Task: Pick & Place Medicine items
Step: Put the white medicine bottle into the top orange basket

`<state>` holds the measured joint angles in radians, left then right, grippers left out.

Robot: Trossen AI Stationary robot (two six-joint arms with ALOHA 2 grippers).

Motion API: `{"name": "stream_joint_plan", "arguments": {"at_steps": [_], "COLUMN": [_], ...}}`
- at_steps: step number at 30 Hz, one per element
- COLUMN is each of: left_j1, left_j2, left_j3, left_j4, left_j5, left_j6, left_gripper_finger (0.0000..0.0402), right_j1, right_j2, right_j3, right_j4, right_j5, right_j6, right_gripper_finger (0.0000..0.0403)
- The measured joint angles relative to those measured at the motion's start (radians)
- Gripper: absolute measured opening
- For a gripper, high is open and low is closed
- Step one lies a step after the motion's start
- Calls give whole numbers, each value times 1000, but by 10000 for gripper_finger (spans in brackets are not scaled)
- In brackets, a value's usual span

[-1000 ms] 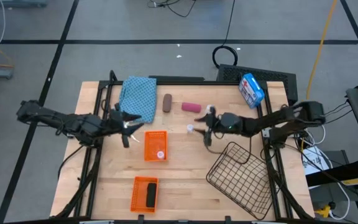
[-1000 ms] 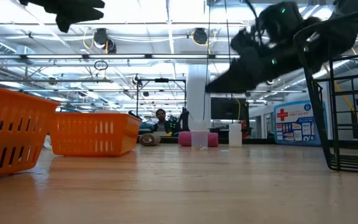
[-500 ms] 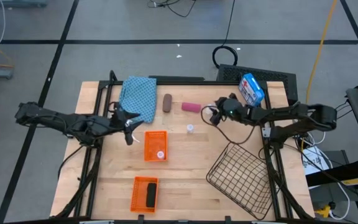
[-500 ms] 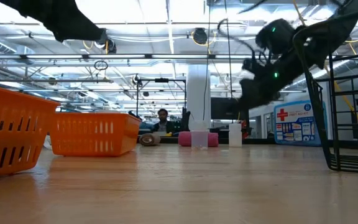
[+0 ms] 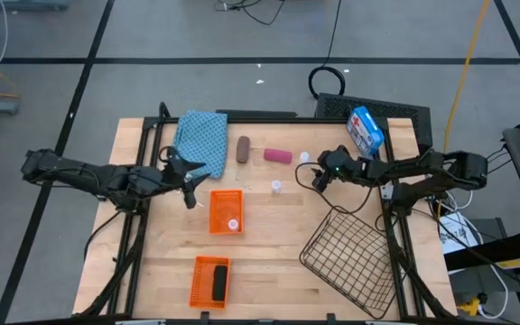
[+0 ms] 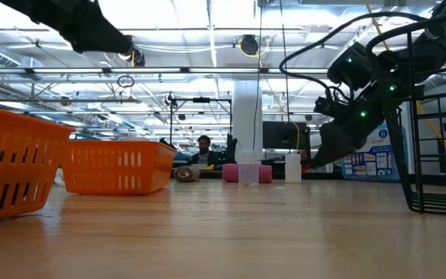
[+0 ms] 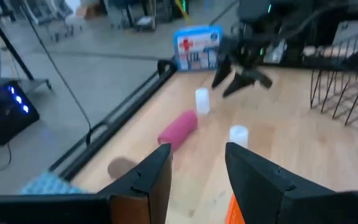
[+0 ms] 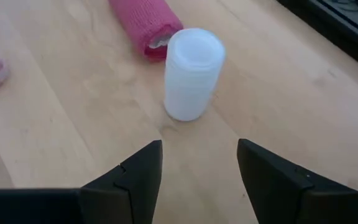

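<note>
The right end effector (image 8: 194, 163) is hanging open just short of 1 upright white vial (image 8: 192, 73), which is standing dead ahead beside the pink cylinder (image 8: 145, 23), nearer this arm.

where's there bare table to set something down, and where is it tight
Bare wood lies between the front orange basket and the wire basket, and along the table's left side. It is tight at the back: blue cloth, brown roll, pink roll, two white vials, with the right pincer open beside them.
</note>
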<state>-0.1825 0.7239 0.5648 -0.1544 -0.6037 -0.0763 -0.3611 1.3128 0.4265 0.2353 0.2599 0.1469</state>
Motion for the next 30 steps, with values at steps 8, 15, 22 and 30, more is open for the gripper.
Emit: {"name": "stream_joint_plan", "arguments": {"at_steps": [8,15,22,30], "left_j1": [0,2,2,2], "left_j2": [-124,-177,-166,-166], "left_j3": [0,0,0,0], "left_j4": [118,35,7,4], "left_j5": [92,37,27,26], "left_j6": [137,80,38,23], "left_gripper_finger": [157,157,157,157], "right_j1": [1,-5,-36,-59], "right_j2": [72,204,295,378], "right_j3": [-4,-4,-3,-3], "right_j4": [85,189,330,485], "right_j5": [-55,-52,-54,-65], "right_j6": [25,25,25,4], "right_gripper_finger": [197,208,237,255]}}
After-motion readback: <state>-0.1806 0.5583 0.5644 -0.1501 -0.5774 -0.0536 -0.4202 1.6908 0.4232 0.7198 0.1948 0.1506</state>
